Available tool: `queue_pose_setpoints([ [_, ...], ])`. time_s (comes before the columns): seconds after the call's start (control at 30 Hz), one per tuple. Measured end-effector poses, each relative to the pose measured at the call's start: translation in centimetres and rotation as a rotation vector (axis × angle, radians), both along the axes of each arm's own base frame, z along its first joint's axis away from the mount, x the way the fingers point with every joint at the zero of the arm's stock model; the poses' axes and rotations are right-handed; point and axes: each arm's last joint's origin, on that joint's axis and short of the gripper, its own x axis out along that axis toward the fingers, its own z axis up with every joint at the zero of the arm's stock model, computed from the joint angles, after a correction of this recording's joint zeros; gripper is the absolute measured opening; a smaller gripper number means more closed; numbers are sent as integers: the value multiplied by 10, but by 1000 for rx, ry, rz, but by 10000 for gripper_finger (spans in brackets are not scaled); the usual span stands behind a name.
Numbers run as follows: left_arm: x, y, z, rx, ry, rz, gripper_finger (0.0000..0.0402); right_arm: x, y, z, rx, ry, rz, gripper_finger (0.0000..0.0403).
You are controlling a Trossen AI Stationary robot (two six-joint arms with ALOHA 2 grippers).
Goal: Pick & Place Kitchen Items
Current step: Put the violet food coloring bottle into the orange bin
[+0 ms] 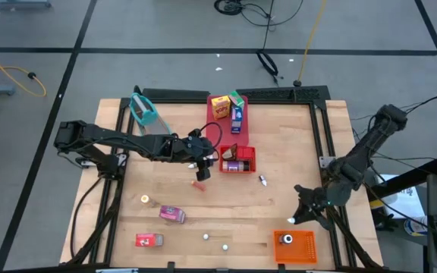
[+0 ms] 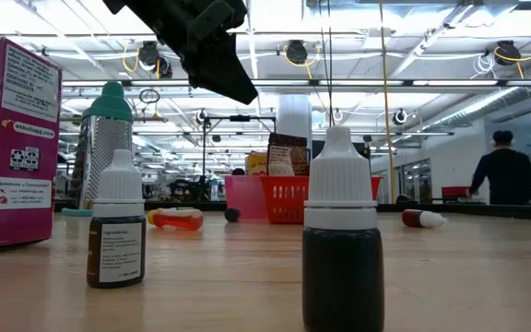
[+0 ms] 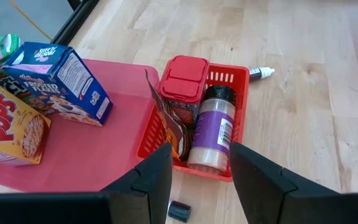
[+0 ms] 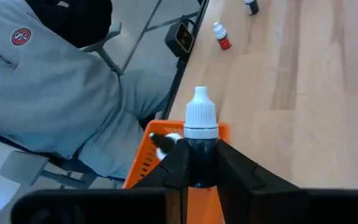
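My right gripper (image 4: 202, 168) is shut on a small dark dropper bottle (image 4: 201, 127) with a white cap. It hangs over the orange bin (image 4: 151, 163) at the table's near right corner (image 1: 303, 216). My left gripper (image 3: 201, 180) stands open above the table, just left of the red basket (image 3: 241, 78), with nothing between its fingers. The basket holds a red-lidded jar (image 3: 182, 84), a purple-labelled jar (image 3: 213, 134) and a packet. Cereal cartons (image 3: 11, 124) stand on the flat red tray (image 3: 114, 134). Pink (image 1: 171, 214) and red (image 1: 149, 240) cartons lie on the near left of the table. My right gripper pinches the bottle's dark body (image 4: 201, 152) between its two fingers (image 4: 178, 163). The white cap (image 4: 201, 115) points away from the gripper, along the fingers. The bottle is lifted clear, above the orange bin.
Two dropper bottles (image 2: 118, 231) (image 2: 342, 249) stand near the table's near edge. A small red bottle (image 1: 199, 184) and another little bottle (image 1: 263, 180) lie loose on the wood. A teal grater (image 1: 146, 110) stands far left. A person in grey (image 4: 42, 81) sits beside the bin's corner.
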Motion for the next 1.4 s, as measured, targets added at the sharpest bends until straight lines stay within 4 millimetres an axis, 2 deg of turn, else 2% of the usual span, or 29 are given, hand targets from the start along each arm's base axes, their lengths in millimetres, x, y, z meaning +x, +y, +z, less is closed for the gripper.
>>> queue_pose_setpoints([
  [0.4,0,0,0,-4,-2,3,161,-19,40,-12,-6,-8,26,43],
  [0.77,0,0,0,-14,-5,11,161,-20,62,-34,-21,48,2,45],
  [1.07,0,0,0,-14,-4,11,161,-18,69,-39,3,64,-8,53],
  [1.4,0,0,0,-13,-5,11,161,-18,69,-42,34,121,-50,105],
])
